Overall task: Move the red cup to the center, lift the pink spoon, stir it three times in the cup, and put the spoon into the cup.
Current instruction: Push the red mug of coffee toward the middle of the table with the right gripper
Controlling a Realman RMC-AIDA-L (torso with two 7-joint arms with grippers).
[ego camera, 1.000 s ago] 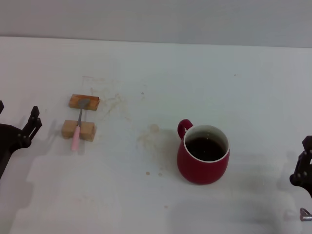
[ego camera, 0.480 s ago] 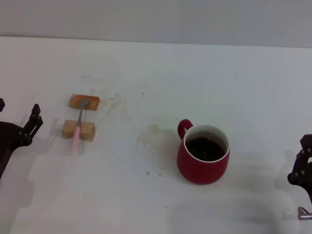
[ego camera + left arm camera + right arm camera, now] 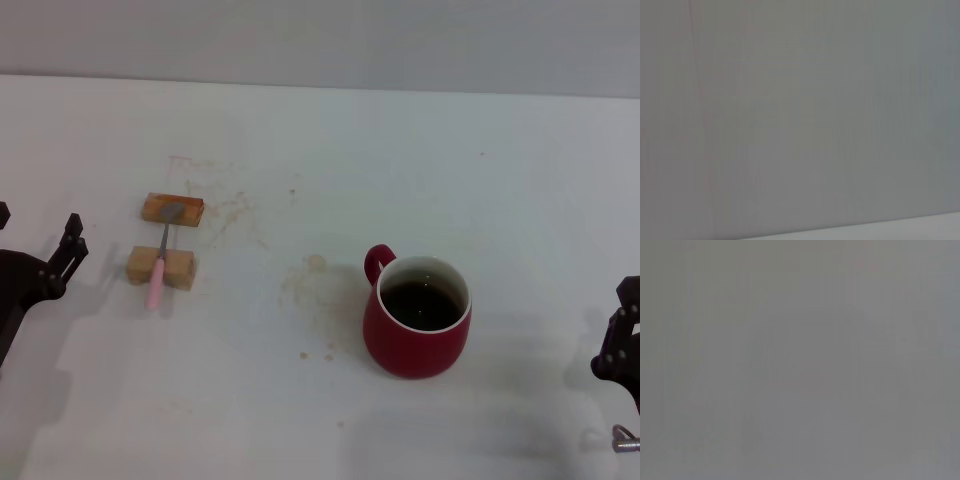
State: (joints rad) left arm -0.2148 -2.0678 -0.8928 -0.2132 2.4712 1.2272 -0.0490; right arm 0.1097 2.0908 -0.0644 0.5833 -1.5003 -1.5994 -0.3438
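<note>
Resting across two wooden blocks (image 3: 165, 238), pink spoon (image 3: 157, 275) lies unobstructed.

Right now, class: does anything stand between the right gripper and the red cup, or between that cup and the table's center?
Nothing visible does. Bare table lies between the right gripper and the red cup, and only faint stains between cup and center.

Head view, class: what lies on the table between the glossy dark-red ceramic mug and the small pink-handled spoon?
Only bare white tabletop with faint brownish stains separates red mug from pink spoon.
</note>
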